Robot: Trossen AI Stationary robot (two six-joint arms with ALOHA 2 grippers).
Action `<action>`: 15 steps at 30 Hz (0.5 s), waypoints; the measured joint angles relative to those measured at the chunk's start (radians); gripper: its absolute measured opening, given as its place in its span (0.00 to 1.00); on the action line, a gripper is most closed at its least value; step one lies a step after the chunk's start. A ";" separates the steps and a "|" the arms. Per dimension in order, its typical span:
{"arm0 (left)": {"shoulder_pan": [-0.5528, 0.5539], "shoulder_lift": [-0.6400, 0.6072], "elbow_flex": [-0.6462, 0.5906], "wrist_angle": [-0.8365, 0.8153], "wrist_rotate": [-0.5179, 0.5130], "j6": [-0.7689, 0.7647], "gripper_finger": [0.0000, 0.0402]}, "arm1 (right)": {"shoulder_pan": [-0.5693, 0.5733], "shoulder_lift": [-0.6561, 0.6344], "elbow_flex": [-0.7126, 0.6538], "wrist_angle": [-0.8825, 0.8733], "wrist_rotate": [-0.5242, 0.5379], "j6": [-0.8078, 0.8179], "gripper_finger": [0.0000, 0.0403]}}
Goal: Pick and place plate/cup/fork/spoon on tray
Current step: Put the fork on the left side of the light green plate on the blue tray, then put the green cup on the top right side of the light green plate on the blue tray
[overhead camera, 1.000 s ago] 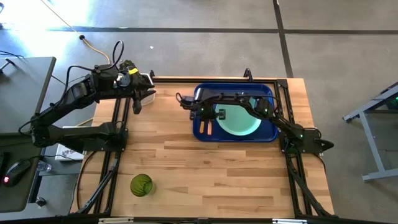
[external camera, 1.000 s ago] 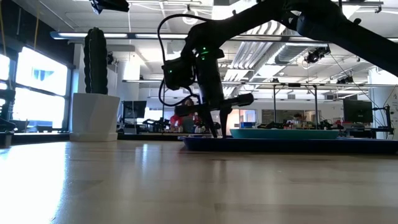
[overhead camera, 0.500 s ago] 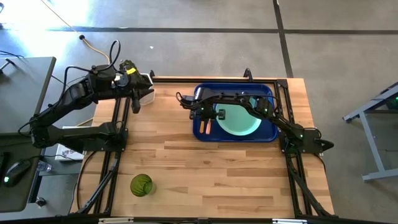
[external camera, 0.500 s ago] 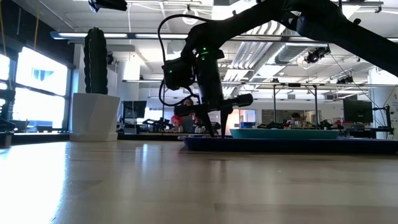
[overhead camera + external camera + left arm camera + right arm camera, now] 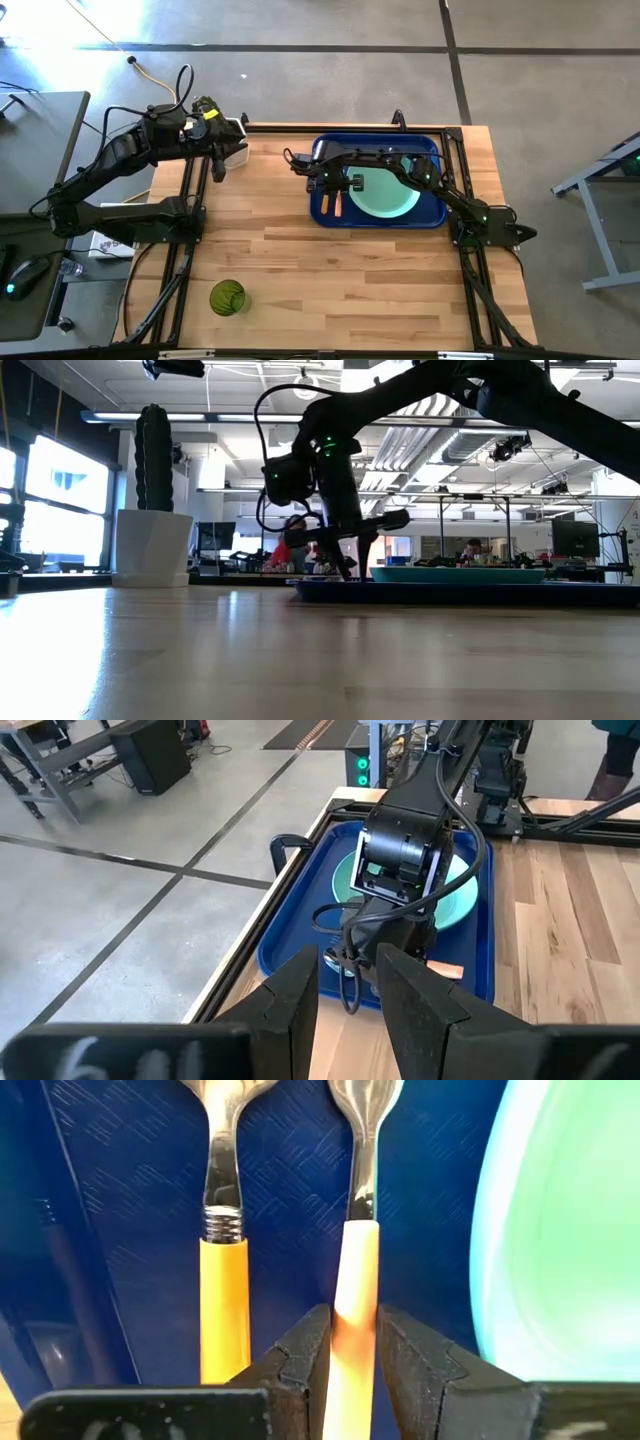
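High view: you see the cup (image 5: 227,297) alone on the surface (image 5: 350,280), well apart from the tray (image 5: 436,146) and not yet collected. On the tray, two utensils (image 5: 223,1295) lie parallel beside the plate (image 5: 390,195), probably to save room. The right tool (image 5: 353,1320) straddles the plate-side handle (image 5: 355,1270); you cannot tell whether it grips. Beyond the tray, the left tool (image 5: 347,960) waits parted, empty.

right pincer (image 5: 352,1342) low, left (image 5: 345,982) raised
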 joint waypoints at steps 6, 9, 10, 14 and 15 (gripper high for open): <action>0.000 0.000 0.000 0.000 0.000 0.000 0.23 | 0.000 0.000 0.002 0.006 -0.003 -0.022 0.19; 0.000 0.000 0.000 0.000 0.000 0.000 0.23 | 0.000 0.002 0.027 -0.014 0.000 -0.041 0.19; 0.000 0.000 0.000 0.000 0.000 0.000 0.23 | 0.000 0.002 0.039 -0.023 0.010 -0.041 0.19; 0.000 0.000 0.000 0.000 0.000 -0.005 0.23 | 0.000 0.002 0.103 -0.070 0.053 -0.044 0.20; 0.000 0.000 0.000 0.000 0.000 -0.010 0.23 | 0.000 0.002 0.120 -0.084 0.063 -0.052 0.20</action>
